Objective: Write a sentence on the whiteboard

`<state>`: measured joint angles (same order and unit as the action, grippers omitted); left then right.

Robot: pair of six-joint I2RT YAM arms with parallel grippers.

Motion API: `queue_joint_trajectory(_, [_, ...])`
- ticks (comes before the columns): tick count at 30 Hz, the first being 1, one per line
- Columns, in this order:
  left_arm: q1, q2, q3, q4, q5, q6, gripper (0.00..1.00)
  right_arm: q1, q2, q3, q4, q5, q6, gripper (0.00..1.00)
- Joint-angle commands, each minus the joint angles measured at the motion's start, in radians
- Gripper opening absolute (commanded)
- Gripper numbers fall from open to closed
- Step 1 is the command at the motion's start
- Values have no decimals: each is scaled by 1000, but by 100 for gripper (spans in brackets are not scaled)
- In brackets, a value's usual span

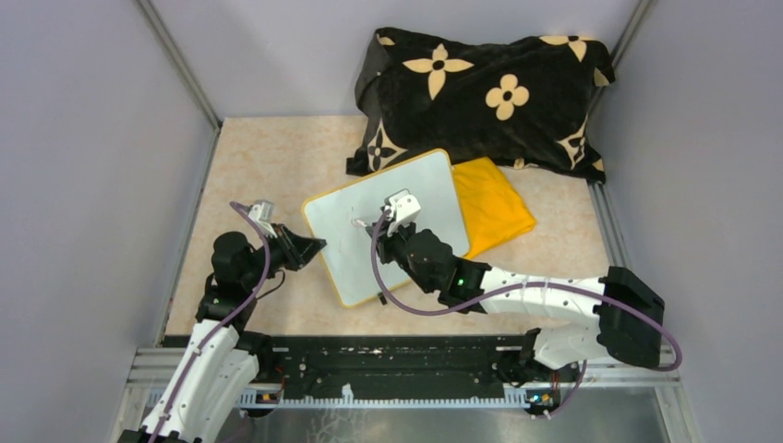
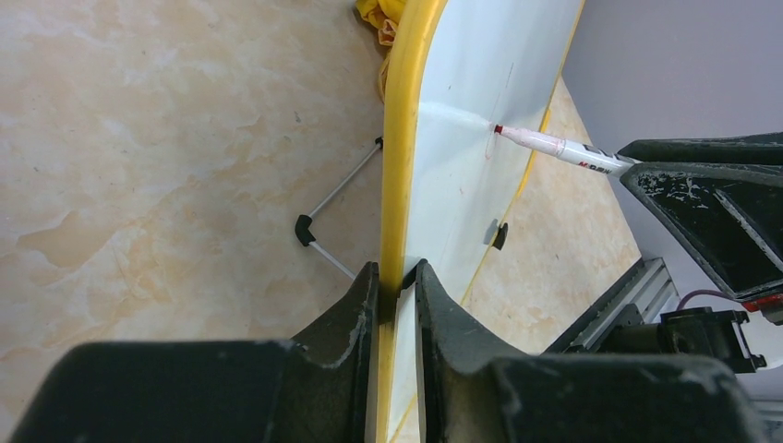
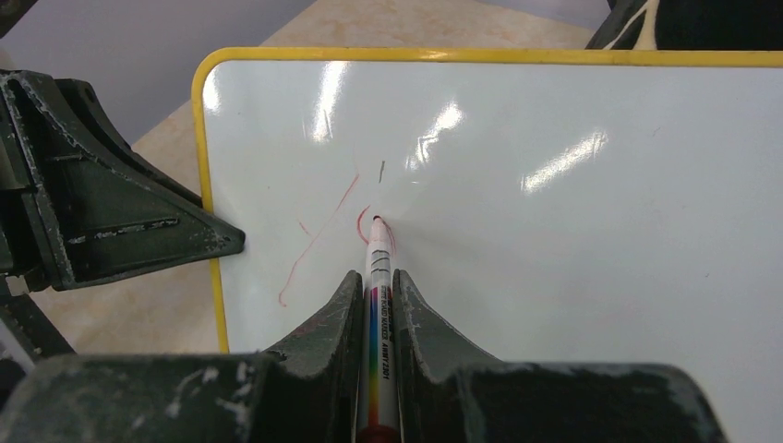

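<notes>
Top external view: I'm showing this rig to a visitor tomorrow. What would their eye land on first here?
The black pillow with tan flowers at the table's far edge stands out first. Next comes the yellow-rimmed whiteboard mid-table, its rim clamped by the left gripper, while the right gripper holds a marker with its tip on the board beside a few red strokes.

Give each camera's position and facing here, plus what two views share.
Top external: above and behind the bases, looking down at the table, whiteboard, pillow; both arms show.
Left wrist: on the left arm, sighting along the whiteboard's yellow rim; left pincer clamps that rim.
Right wrist: on the right arm, facing the whiteboard's face; right pincer shut on the marker, tip on the board.
Shared: both wrist views show the marker and the other arm's pincer.
</notes>
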<state>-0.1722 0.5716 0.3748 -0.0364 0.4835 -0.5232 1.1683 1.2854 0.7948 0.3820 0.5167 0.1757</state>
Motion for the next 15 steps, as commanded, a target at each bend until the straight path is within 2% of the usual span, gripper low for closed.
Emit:
queue_joint_trajectory(1, [3,-13,-8,22,16,2,0,-12,16,43,33,-23,-4,0])
queue_joint_trajectory(10, [3,-12,-8,24,14,2,0,-12,9,33,24,-51,8,0])
queue_joint_trajectory(15, [3,-14,-7,22,11,3,0,-12,-65,-3,18,-21,15,0])
